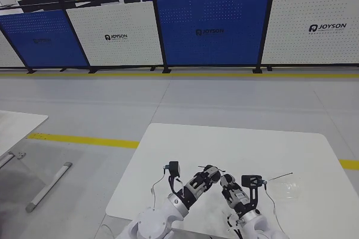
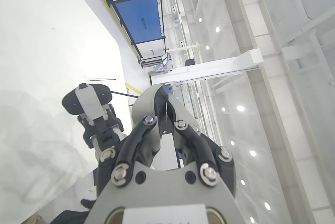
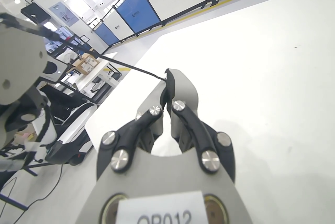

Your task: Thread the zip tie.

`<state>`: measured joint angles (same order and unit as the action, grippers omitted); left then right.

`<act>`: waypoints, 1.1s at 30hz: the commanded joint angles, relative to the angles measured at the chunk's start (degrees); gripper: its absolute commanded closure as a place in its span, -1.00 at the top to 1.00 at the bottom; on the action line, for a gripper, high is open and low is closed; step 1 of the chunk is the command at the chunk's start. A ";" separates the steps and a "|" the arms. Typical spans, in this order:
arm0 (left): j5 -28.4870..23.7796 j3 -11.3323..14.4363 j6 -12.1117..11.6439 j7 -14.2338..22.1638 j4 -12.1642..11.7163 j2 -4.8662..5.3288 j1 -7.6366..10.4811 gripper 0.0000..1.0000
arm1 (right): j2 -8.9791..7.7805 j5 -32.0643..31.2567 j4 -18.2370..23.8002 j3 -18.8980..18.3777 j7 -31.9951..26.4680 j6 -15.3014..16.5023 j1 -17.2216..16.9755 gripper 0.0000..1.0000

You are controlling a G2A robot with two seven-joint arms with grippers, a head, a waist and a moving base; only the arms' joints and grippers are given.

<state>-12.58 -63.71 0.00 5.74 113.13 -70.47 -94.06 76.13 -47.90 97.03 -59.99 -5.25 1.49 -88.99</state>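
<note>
Right claw (image 3: 166, 82), lower centre of the right wrist view and nearest the lens: pads pressed together on one end of the zip tie (image 3: 125, 65). From the tips the black strap runs nearly straight toward the upper left of that frame, off the surface, up to the other arm.

Bench (image 3: 248, 65) — white, rounded corners, takes the right half of the same frame. Both arms sit at its near edge, bottom centre of the top view.

Left claw (image 2: 166, 103), centre of the left wrist view: pads together, a thin dark strip pinched between them. Judged to be the same tie, gripped partway along, since the strap coming from the right claw at centre left of that frame passes behind the left finger. Which end carries the head I cannot tell; too small.

Clear wrapper (image 1: 294, 190), lower right of the top view, lying flat on the bench near the right arm.

Second tie (image 1: 281, 176), just above the wrapper in the top view, lying loose on the bench, apart from both claws.

Progress (judgement): pick-up is done — one tie is off the bench and apparently held by both claws. The strap is a straight span with no loop visible along it, so the tail has not yet entered the head. Left to do: bend the strap round, line the tip up with the slot, push through, pull. Roughly the first third.
</note>
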 commanded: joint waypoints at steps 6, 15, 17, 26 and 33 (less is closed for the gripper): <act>-0.36 -0.39 0.86 -1.21 -0.09 0.02 -0.19 -1.00 | 0.11 2.17 -0.31 -0.26 0.14 0.98 0.25 1.00; -6.52 -2.23 3.86 -2.45 -2.12 -0.26 1.83 -1.00 | -1.29 8.24 3.20 -8.22 5.57 11.14 -6.10 1.00; -6.82 -2.61 4.35 -2.75 -2.51 -0.25 1.99 -1.00 | -1.61 9.64 4.37 -10.42 8.17 13.13 -8.59 1.00; -6.64 -2.76 7.79 -6.09 -5.47 -0.47 3.20 -1.00 | -2.51 14.88 7.01 -15.27 12.23 17.99 -14.02 1.00; -6.25 -2.75 7.75 -6.38 -5.72 -0.47 3.27 -1.00 | -2.43 14.58 6.59 -14.64 11.53 16.92 -13.45 1.00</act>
<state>-19.19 -66.47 7.78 -0.37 107.63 -70.93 -90.86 73.64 -33.09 103.94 -75.10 6.82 19.27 -102.86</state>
